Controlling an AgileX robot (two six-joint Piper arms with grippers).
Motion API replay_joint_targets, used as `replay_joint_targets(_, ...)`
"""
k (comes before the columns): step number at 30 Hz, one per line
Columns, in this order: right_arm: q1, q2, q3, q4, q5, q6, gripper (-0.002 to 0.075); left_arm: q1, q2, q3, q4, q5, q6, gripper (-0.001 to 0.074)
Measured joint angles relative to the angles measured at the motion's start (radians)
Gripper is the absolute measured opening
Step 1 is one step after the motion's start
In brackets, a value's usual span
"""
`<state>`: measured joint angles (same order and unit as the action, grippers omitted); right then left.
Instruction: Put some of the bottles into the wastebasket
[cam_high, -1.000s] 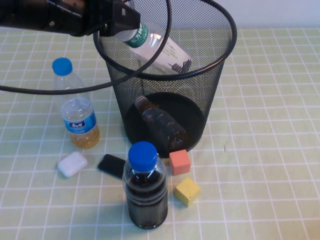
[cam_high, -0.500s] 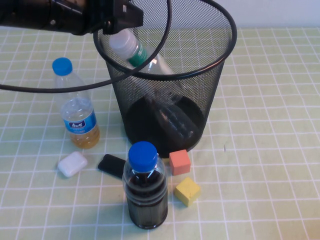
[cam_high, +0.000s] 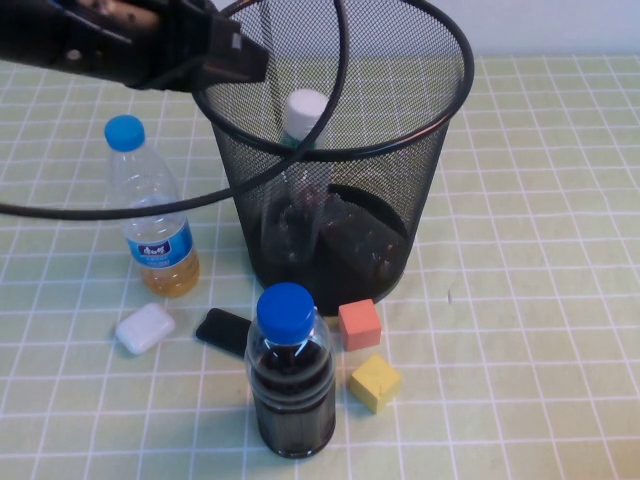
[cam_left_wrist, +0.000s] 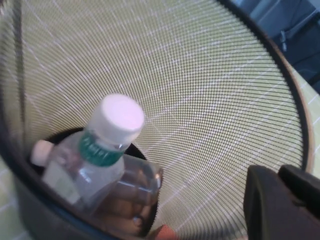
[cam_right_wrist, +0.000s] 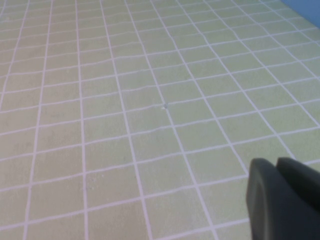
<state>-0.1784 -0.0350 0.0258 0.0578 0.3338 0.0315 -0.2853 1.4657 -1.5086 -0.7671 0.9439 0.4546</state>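
— So, where is the white-capped bottle (cam_high: 296, 180)?
— Inside the wastebasket (cam_high: 420, 150), standing roughly upright with its cap near the rim on the robot's left side. The left wrist view shows a green band under the cap, and a second bottle (cam_left_wrist: 42, 152) with a pale cap lying low beside it on the dark base.
— And the left gripper (cam_high: 235, 55)?
— It hangs over the basket's rim on the left, grasping nothing. Its jaws are nearly closed; only a dark fingertip shows in its own camera.
— Which bottles stand outside?
— A blue-capped bottle (cam_high: 150, 215) with amber liquid stands on the table left of the basket, and a dark-filled bottle (cam_high: 290, 375) with a blue cap stands in front of it.
— Anything else nearby?
— A white case (cam_high: 144, 327) and a black object (cam_high: 224, 330) lie between those two bottles. An orange cube (cam_high: 359, 324) touches the basket's base, with a yellow cube (cam_high: 374, 381) just in front.
— The right gripper (cam_right_wrist: 285, 197)?
— Over bare checked table (cam_right_wrist: 125, 100); its jaws are closed.
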Motion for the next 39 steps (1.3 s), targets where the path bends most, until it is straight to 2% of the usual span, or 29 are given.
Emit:
replay_joint_targets(6, 0.0, 0.0, 0.0, 0.0, 0.0, 0.0, 0.0, 0.0, -0.142, 0.01, 0.162, 0.057, -0.043, 0.0)
replay_joint_targets(10, 0.0, 0.0, 0.0, 0.0, 0.0, 0.0, 0.0, 0.0, -0.262, 0.076, 0.247, 0.078, -0.092, -0.0001)
replay_joint_targets(15, 0.0, 0.0, 0.0, 0.0, 0.0, 0.0, 0.0, 0.0, -0.446, 0.247, 0.279, 0.073, -0.121, -0.0001)
replay_joint_targets(23, 0.0, 0.0, 0.0, 0.0, 0.0, 0.0, 0.0, 0.0, -0.842, 0.618, 0.297, -0.027, -0.142, -0.0002)
replay_joint_targets(27, 0.0, 0.0, 0.0, 0.0, 0.0, 0.0, 0.0, 0.0, -1.014, 0.725, 0.308, -0.037, -0.142, -0.0002)
replay_joint_targets(33, 0.0, 0.0, 0.0, 0.0, 0.0, 0.0, 0.0, 0.0, -1.205, 0.779, 0.309, -0.037, -0.146, -0.0003)
replay_joint_targets(39, 0.0, 0.0, 0.0, 0.0, 0.0, 0.0, 0.0, 0.0, -1.263, 0.779, 0.309, -0.037, -0.146, -0.0003)
